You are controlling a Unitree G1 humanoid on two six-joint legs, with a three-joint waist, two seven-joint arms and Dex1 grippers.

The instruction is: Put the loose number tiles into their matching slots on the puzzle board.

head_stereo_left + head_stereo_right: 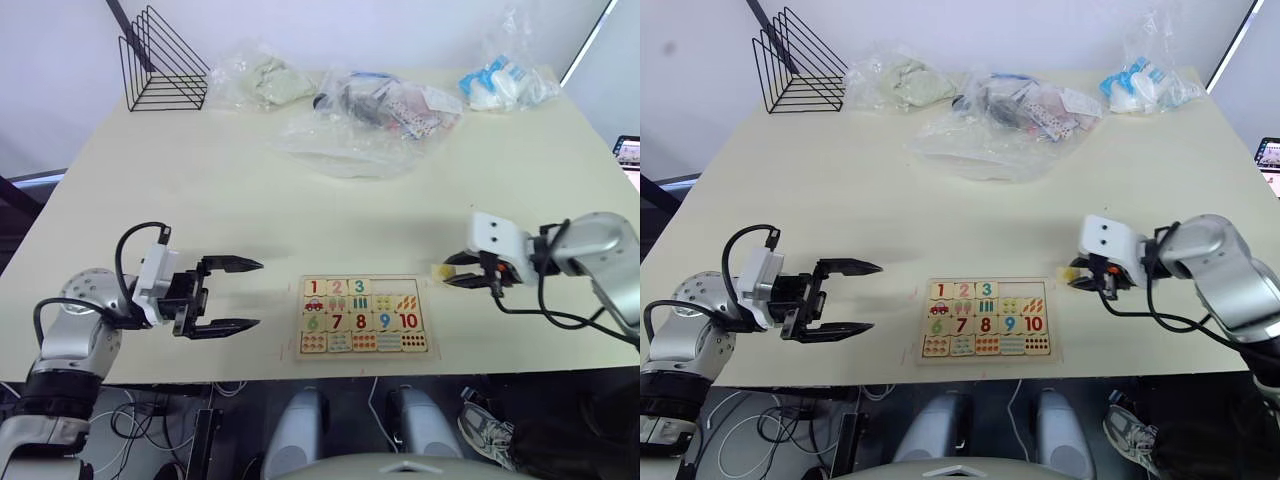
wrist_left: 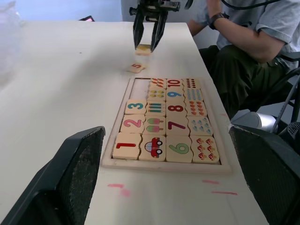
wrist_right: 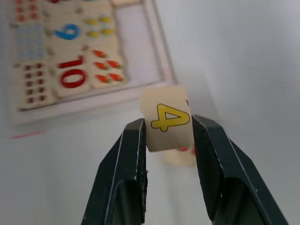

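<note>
I have the small pale-wood tile printed with a yellow 4 (image 3: 167, 124) pinched between the two black fingers of my right gripper (image 3: 167, 136), lifted clear of the cream table (image 1: 200, 200) just off the right edge of the flat pale-wood puzzle board (image 1: 365, 317). A second loose tile, the one with an orange 5 (image 2: 137, 67), lies on the table beneath and just beside the held one. On the board, tiles 1, 2 and 3 already sit in the top row, and the bare recesses for 4 and 5 (image 2: 138, 89) are open at that row's right end.

My judgement: carry the 4 left over the rim, square its edges to the recess next to the 3, keep it level, and lower it before releasing, so it doesn't catch on the rim or land in the end slot meant for 5.

My left gripper (image 1: 222, 296) hovers with fingers spread wide, well left of the board, holding nothing. A seated person (image 2: 243, 33) is at the table's near edge, toward the right.
</note>
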